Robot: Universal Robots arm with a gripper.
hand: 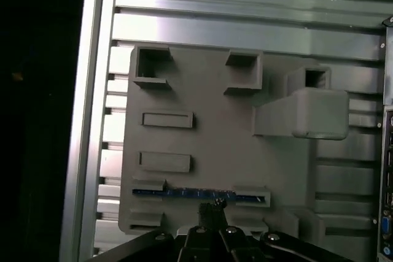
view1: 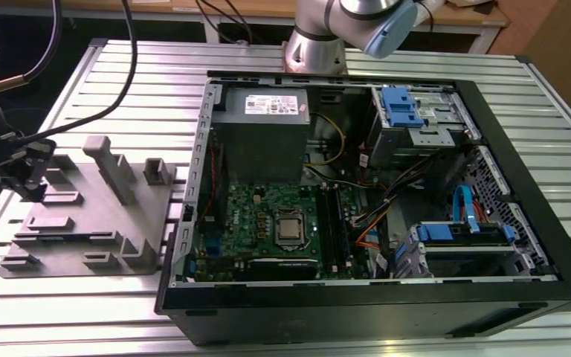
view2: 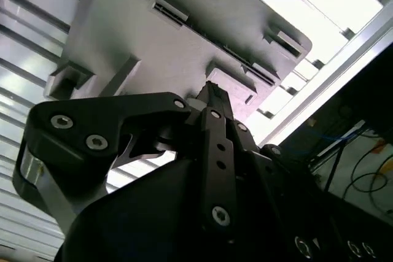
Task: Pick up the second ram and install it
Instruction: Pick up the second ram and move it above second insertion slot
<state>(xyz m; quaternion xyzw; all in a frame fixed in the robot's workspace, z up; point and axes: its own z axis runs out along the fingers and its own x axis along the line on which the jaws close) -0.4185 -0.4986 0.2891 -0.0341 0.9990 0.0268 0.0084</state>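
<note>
The second ram [hand: 184, 193] is a thin dark blue strip standing on edge between two holders of a grey fixture plate [hand: 227, 145]. It also appears as a dark line [view2: 202, 36] in the second wrist view. My gripper [hand: 212, 208] hangs well above the plate, its black fingers pressed together with nothing between them. In the exterior view my gripper [view1: 33, 182] is over the left edge of the fixture plate [view1: 97, 223]. The open computer case [view1: 385, 186] lies to the exterior view's right, with the green motherboard [view1: 265, 223] and its black slot rails [view1: 330, 223].
The fixture plate carries several raised grey blocks and a tall upright post [view1: 117, 167]. The case holds a grey power supply [view1: 261, 141], blue drive brackets [view1: 400, 108] and loose cables [view1: 385, 193]. Everything rests on a ribbed aluminium table [view1: 117, 82]. A black cable [view1: 97, 115] crosses the table.
</note>
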